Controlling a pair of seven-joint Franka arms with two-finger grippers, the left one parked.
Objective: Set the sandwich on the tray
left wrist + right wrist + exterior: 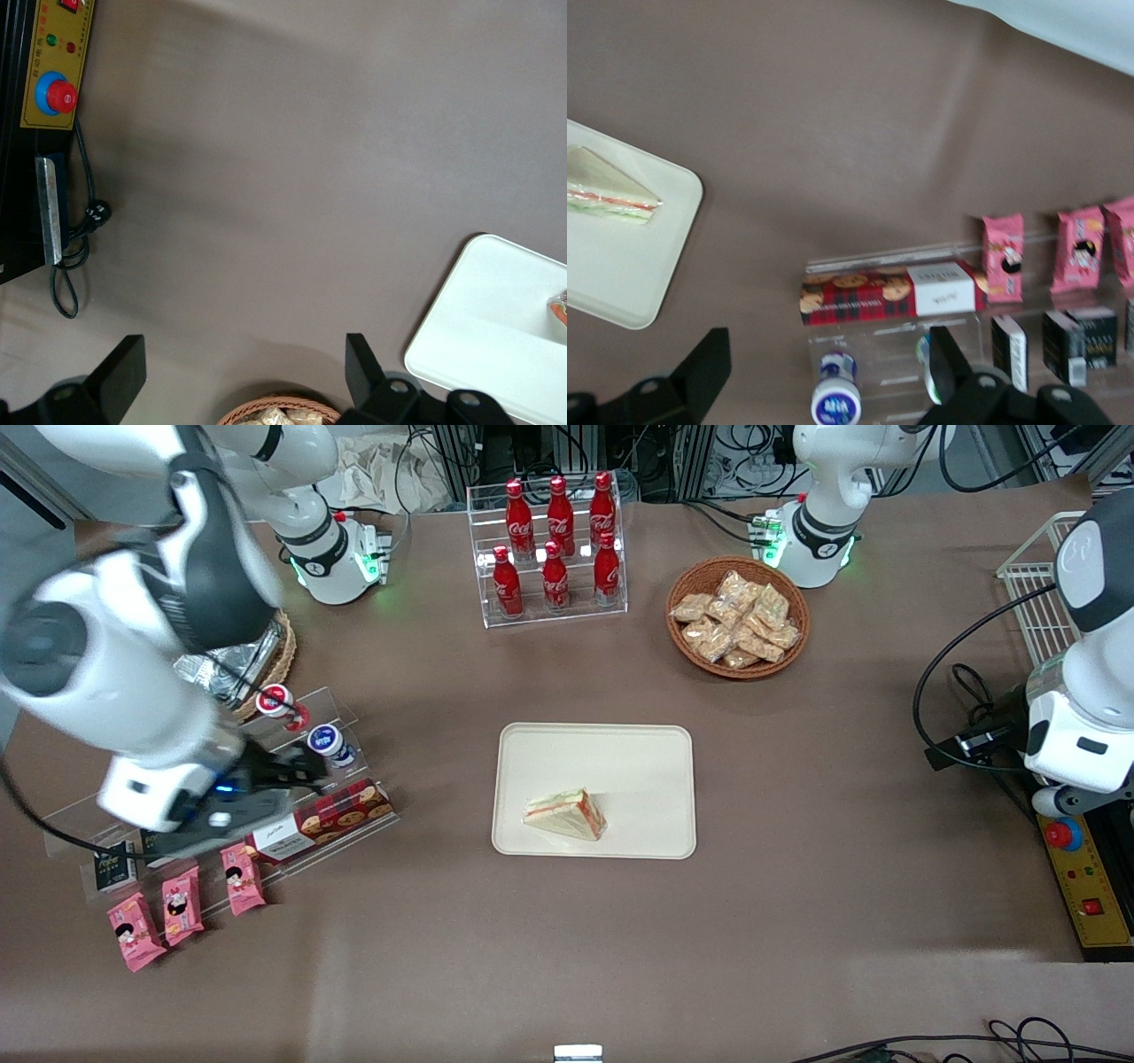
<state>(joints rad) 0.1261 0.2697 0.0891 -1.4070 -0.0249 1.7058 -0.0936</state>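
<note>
The sandwich (567, 813), a wedge of pale bread with red and green layers, lies on the cream tray (611, 757) in the middle of the table, in the part of the tray nearer the front camera. Both show in the right wrist view: sandwich (611, 193), tray (620, 283). My right gripper (297, 771) (828, 363) is open and empty. It hangs above the clear snack shelf (354, 815) toward the working arm's end of the table, well away from the tray.
On the shelf lie a red plaid cookie box (323, 819), two small bottles (330, 744), pink snack packets (182, 903) and dark cartons (1085, 341). A cola bottle rack (554, 549), a wicker basket of tan snack packets (737, 615) and a foil container (230, 660) stand farther from the camera.
</note>
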